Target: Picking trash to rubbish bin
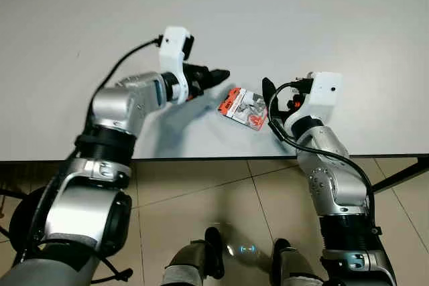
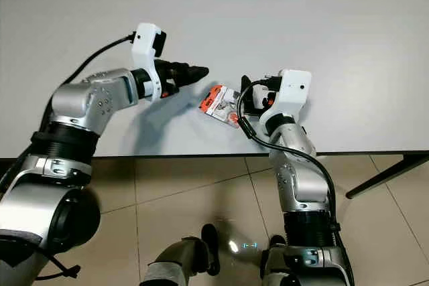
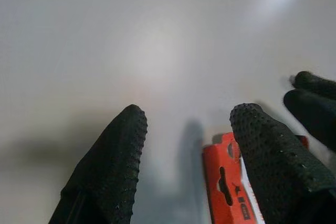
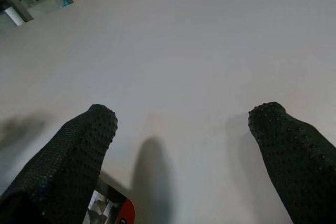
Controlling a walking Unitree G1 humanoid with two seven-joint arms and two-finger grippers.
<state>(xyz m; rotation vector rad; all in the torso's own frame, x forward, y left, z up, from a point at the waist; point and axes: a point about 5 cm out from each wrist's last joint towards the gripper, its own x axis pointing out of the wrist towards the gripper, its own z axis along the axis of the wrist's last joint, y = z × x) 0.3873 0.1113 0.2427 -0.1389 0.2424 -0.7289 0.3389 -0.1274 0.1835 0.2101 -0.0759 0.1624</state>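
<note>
A small orange-red and white wrapper point(image 1: 244, 108) lies flat on the white table point(image 1: 281, 11), near its front edge. My left gripper point(image 1: 220, 75) hovers just left of the wrapper, pointing at it. In the left wrist view its fingers point(image 3: 118, 150) stand open, and the wrapper's orange end point(image 3: 223, 182) shows beside one fingertip. My right gripper point(image 1: 271, 106) sits just right of the wrapper, open, with nothing between its fingers point(image 4: 79, 150). A corner of the wrapper point(image 4: 113, 209) peeks beside one of them.
The table's front edge point(image 1: 201, 159) runs just below the wrapper, with beige tiled floor point(image 1: 201, 199) beneath. A black table leg point(image 1: 402, 175) slants at the right. My feet point(image 1: 214, 259) stand near the table.
</note>
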